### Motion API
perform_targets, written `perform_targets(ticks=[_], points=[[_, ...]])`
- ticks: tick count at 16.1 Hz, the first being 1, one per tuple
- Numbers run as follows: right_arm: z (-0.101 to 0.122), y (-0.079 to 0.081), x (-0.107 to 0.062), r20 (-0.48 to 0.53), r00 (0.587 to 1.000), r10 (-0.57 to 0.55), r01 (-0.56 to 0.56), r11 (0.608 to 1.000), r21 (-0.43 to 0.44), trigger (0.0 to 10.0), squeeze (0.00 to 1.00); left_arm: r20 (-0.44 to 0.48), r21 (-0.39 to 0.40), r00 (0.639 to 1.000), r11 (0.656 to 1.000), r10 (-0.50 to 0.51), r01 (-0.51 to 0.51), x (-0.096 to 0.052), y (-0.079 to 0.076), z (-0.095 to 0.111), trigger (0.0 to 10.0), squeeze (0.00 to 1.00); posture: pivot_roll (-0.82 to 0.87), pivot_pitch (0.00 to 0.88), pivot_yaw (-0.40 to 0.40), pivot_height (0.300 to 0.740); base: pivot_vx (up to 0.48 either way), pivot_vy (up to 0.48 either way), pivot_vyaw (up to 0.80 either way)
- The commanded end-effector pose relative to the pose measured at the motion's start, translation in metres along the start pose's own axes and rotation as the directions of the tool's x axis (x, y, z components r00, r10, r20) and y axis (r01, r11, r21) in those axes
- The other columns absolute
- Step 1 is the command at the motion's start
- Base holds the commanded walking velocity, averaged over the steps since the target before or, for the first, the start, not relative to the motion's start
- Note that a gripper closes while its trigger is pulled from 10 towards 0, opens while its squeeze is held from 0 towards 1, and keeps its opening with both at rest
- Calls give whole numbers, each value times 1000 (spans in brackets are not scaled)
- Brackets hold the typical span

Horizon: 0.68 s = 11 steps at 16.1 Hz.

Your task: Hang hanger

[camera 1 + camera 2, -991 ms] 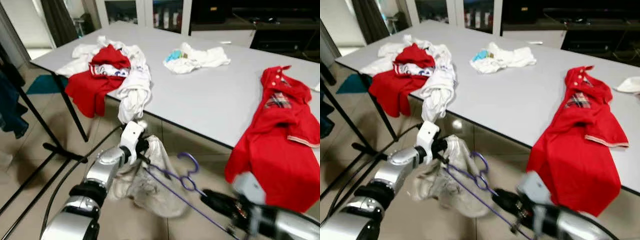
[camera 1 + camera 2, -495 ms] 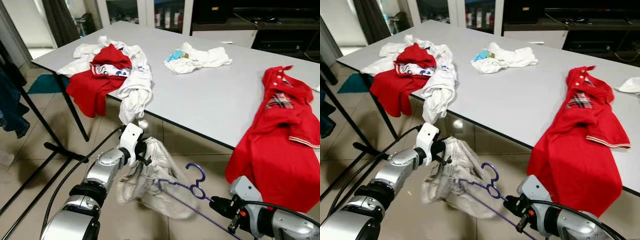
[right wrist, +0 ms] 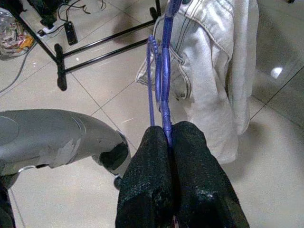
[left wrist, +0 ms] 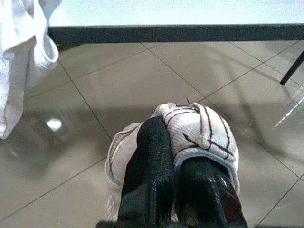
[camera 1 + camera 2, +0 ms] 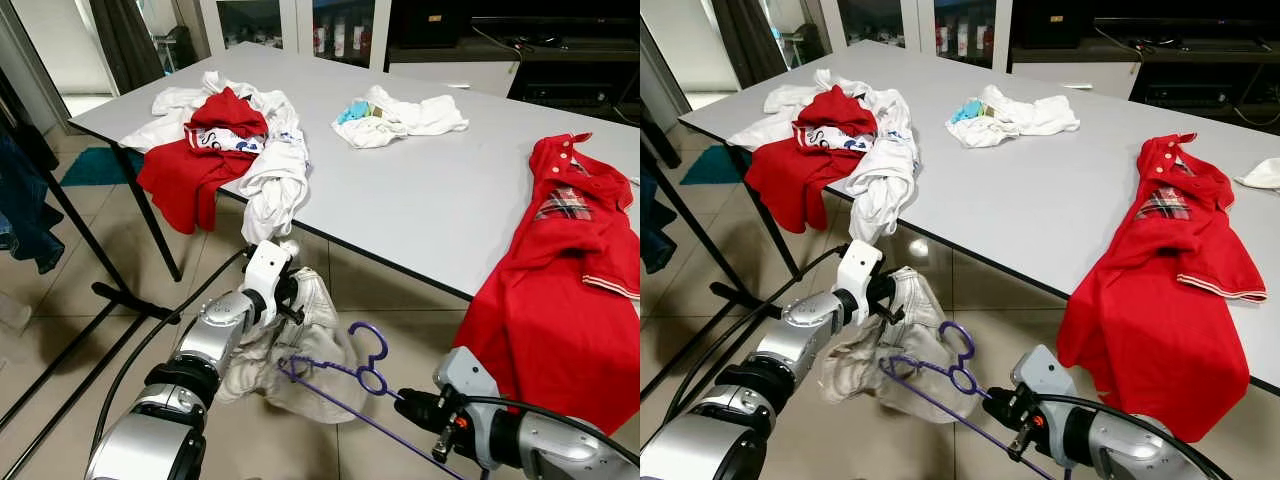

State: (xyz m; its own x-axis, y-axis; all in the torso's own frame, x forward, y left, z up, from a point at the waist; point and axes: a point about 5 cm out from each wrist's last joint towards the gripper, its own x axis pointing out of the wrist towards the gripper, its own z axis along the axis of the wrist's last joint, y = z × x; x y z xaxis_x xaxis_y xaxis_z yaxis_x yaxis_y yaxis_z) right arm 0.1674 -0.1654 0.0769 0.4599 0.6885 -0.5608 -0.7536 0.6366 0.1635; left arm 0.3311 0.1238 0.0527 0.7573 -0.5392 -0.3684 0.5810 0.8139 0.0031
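Your left gripper, held low over the tiled floor in front of the long white table, has its two black fingers pressed together on a bunched fold of the pale off-white denim garment. The rest of that garment hangs below the pinch, clear of the table edge.

Your right gripper, lower and nearer the robot, is clamped on the thin purple wire hanger. In the right wrist view the hanger's wire runs out from between the closed fingers toward the garment. The hanger's hook curls upward just beside the garment's lower folds, and its far end lies against the cloth; you cannot tell whether it has passed inside the garment.

On the table: a heap of red and white clothes at the left end, with a white piece drooping over the edge; a small white bundle with a turquoise scrap near the middle; a red polo shirt with a plaid placket draped over the near edge at the right. A black rack frame stands on the floor at far left, with dark blue clothing hanging beside it.
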Motion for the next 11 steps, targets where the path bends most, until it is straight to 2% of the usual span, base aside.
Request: perform_targets(ticks=[1, 4, 5, 6, 7, 8, 11], points=[[6, -2, -4, 34, 999, -7, 8, 1000, -27, 10000, 0, 58, 26, 998, 999, 18, -19, 0, 6, 15, 10000, 0, -176, 0, 70, 740, 0, 0, 0], [15, -4, -12, 121, 992, -30, 35, 999, -42, 10000, 0, 84, 8, 996, 999, 33, -34, -3, 9, 16, 10000, 0, -178, 0, 73, 740, 0, 0, 0], [28, -12, -20, 229, 969, -97, 106, 994, -27, 10000, 0, 135, -12, 990, 999, 47, -46, -7, 11, 22, 10000, 0, -181, 0, 73, 740, 0, 0, 0], [44, -24, -29, 362, 909, -204, 210, 977, 22, 10000, 0, 225, -34, 972, 998, 65, -59, -13, 13, 34, 10000, 0, -184, 0, 73, 740, 0, 0, 0], [50, -28, -32, 410, 879, -243, 249, 968, 41, 10000, 0, 271, -34, 960, 998, 68, -61, -16, 12, 42, 10000, 0, -183, 0, 72, 740, 0, 0, 0], [66, -36, -39, 510, 799, -319, 331, 941, 70, 10000, 0, 387, -19, 919, 998, 69, -66, -23, 11, 66, 10000, 0, -177, 0, 69, 740, 0, 0, 0], [83, -48, -44, 594, 693, -408, 433, 895, 109, 10000, 0, 496, -15, 864, 996, 84, -88, -31, 10, 96, 10000, 0, -156, 0, 58, 740, 0, 0, 0]])
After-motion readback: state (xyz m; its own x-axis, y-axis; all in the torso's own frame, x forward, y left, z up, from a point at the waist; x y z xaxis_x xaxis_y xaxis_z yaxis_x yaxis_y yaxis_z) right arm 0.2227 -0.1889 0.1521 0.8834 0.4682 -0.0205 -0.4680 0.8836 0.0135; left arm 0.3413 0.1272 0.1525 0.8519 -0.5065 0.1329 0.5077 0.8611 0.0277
